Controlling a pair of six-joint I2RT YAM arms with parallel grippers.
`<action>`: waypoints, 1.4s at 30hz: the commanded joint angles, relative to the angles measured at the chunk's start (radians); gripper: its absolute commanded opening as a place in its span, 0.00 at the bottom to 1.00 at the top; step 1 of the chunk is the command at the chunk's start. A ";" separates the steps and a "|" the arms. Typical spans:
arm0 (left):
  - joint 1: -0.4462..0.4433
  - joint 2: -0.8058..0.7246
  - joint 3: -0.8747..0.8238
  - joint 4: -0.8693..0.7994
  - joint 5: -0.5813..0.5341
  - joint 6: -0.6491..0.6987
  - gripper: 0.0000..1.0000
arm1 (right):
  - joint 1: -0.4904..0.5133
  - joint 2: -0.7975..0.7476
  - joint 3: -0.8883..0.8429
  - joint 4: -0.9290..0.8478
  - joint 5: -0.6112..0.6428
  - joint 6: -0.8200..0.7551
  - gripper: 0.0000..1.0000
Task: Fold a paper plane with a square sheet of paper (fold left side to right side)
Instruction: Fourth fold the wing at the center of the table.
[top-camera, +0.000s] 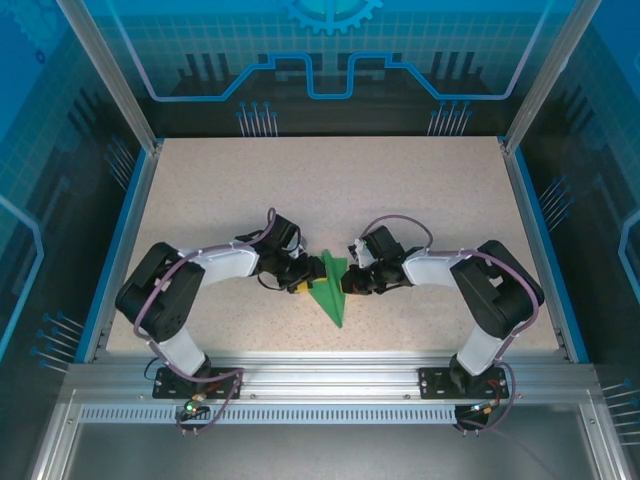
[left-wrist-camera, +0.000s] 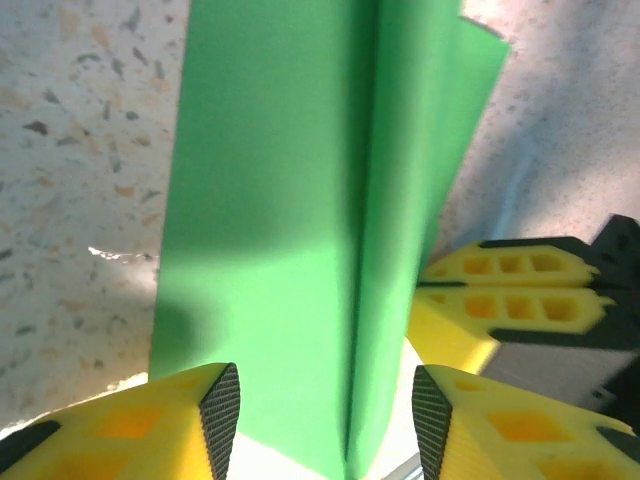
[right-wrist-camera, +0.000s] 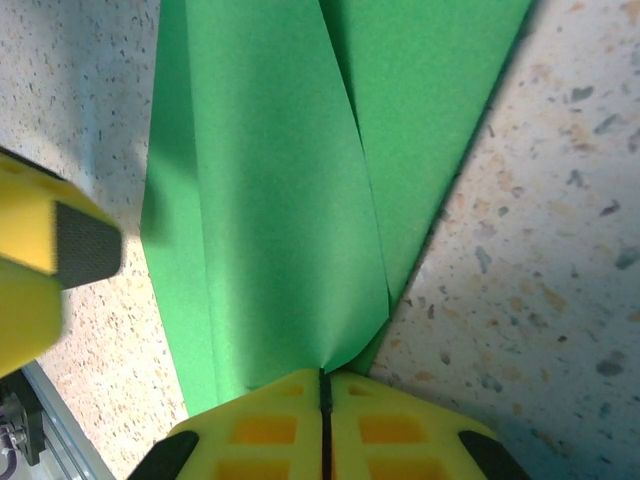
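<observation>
Two grippers meet at the paper plane (top-camera: 328, 290) in the top view. The left gripper (top-camera: 296, 281) is at one side of it and the right gripper (top-camera: 351, 281) at the other, and the dart's point reaches toward the arm bases across the tabletop (top-camera: 420, 200).

From the left wrist, the left gripper (left-wrist-camera: 325, 415) stands half wide, with its pads (left-wrist-camera: 222, 415) on either side of a raised fold, not yet pressing.

From the right wrist, the right gripper (right-wrist-camera: 322, 395) is closed on the nearest edge of the green paper.

To crease well, I think the right one should hold firm while the left closes squarely on the ridge. Both wrist views cut off the plane's tip, and how many layers are pinched is probably not readable.
</observation>
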 joint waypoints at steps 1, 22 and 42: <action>-0.004 -0.061 0.042 -0.056 -0.010 0.039 0.48 | 0.009 0.041 0.000 -0.108 0.072 -0.022 0.08; -0.045 0.168 0.186 0.006 0.106 0.063 0.05 | 0.027 0.063 0.021 -0.140 0.085 -0.030 0.08; -0.045 0.221 0.147 -0.070 0.003 0.080 0.06 | 0.030 0.076 0.052 -0.203 0.115 -0.059 0.08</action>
